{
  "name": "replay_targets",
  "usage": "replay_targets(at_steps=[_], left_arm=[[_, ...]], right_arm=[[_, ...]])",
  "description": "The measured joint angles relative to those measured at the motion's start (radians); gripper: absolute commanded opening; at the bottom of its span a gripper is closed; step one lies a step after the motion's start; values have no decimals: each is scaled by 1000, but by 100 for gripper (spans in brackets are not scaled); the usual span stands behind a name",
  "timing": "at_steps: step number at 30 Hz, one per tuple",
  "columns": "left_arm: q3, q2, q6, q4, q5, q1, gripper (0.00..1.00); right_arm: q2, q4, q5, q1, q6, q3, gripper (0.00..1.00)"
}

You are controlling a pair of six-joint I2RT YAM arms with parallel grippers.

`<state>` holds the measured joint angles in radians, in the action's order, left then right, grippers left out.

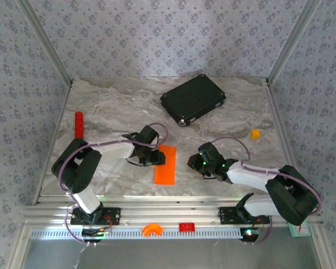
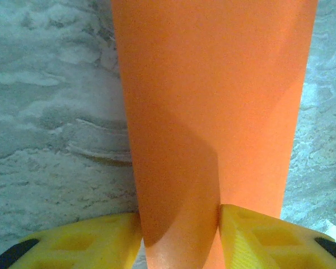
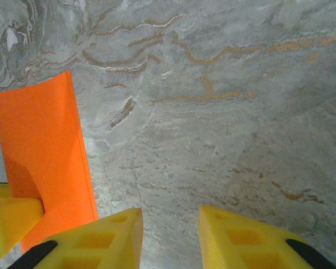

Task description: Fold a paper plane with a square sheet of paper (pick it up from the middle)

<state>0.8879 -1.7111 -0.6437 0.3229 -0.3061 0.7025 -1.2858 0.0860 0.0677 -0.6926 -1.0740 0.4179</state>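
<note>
No legible text, labels, brands or numbers anywhere in view.

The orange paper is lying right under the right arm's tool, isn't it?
Not quite. The orange paper lies under the left tool, as the left wrist view shows. The right tool is over bare table, with the paper off to one side.

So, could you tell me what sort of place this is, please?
Probably a robot test cell: a marble-look table, patterned wall panels around it, and two arms on an aluminium rail.
</note>
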Motion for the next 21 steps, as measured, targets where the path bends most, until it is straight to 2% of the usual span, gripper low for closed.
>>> replay_targets(at_steps=[21], left_arm=[[8, -6, -12, 6, 0, 1, 51]], right_arm=[[0, 0, 0, 0, 0, 0, 34]])
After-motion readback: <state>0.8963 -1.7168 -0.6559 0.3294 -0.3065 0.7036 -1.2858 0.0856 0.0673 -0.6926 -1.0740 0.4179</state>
